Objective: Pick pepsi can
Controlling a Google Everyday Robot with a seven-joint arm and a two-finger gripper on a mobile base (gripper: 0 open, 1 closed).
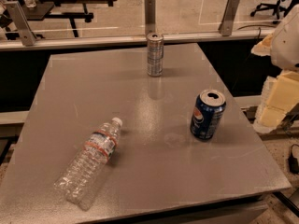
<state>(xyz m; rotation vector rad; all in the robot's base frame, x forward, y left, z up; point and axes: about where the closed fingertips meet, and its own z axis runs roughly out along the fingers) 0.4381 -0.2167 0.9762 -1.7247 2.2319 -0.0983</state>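
The pepsi can (207, 114) is dark blue with a red-white-blue round logo and an opened silver top. It stands upright on the right part of the grey table (154, 171). My gripper (279, 99) shows only as white and pale yellow parts at the right edge of the view. It is beyond the table's right side, apart from the can, and holds nothing that I can see.
A slimmer silver-and-blue can (154, 54) stands upright near the table's far edge. A clear plastic water bottle (91, 160) lies on its side at the front left. A rail with metal brackets (149, 13) runs behind the table.
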